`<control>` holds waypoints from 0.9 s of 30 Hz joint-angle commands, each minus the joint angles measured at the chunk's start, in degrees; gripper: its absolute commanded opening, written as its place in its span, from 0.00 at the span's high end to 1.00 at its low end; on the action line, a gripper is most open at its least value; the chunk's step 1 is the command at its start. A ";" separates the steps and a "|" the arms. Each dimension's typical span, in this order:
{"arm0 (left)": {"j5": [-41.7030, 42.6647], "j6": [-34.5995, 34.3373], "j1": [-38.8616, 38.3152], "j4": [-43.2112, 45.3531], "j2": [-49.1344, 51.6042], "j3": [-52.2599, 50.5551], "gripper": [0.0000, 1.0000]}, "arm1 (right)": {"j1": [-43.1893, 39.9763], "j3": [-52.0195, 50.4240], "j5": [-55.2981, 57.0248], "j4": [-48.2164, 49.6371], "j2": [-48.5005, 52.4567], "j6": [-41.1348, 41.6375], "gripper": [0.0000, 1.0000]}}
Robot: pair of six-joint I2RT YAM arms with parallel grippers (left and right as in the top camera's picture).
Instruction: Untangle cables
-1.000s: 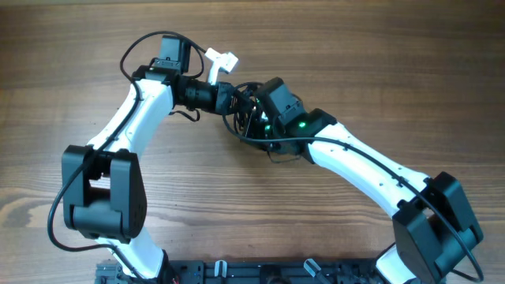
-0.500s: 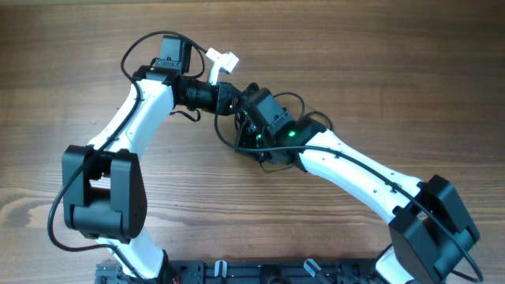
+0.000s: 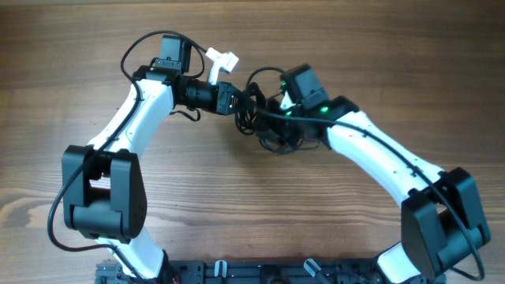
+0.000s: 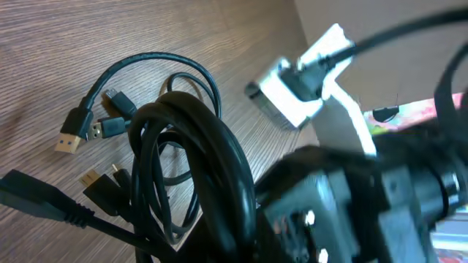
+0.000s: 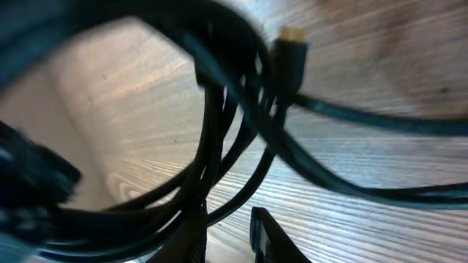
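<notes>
The cables (image 3: 264, 126) are a tangle of thin black cords held up above the wooden table, between my two wrists. My left gripper (image 3: 239, 101) is shut on the thick part of the bundle, and the coil (image 4: 201, 157) fills the middle of the left wrist view and hides its jaws. Loose plug ends (image 4: 69, 139) hang in the air beside the loops. My right gripper (image 5: 227, 210) hangs just right of the bundle, slightly open with only bare wood showing in the gap. Cable loops (image 5: 219, 139) pass close by its left finger (image 5: 194, 237), and a gold-tipped plug (image 5: 291, 44) hangs above.
A white bracket (image 3: 223, 59) sticks out by the left wrist. The table (image 3: 379, 47) is bare brown wood all round. The arm bases and a black rail (image 3: 260, 272) stand at the near edge.
The right gripper has moved a little to the right, still close by the bundle, and its jaws have parted. The loops have shifted with it. The left arm has stayed put, still gripping.
</notes>
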 commanded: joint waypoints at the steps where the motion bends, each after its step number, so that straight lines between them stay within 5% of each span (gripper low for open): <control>1: 0.20 1.68 -0.11 0.07 -0.04 -0.15 0.96 | -0.63 -0.04 -3.52 -0.04 0.20 1.60 0.78; 5: 0.11 5.95 -0.15 -0.66 -0.04 -0.17 0.96 | -0.59 -0.04 -3.28 -0.04 0.20 6.73 0.66; 27: 9.35 8.24 -0.15 -3.45 -0.04 -0.15 0.96 | -0.57 -0.04 6.03 2.67 0.31 25.11 0.60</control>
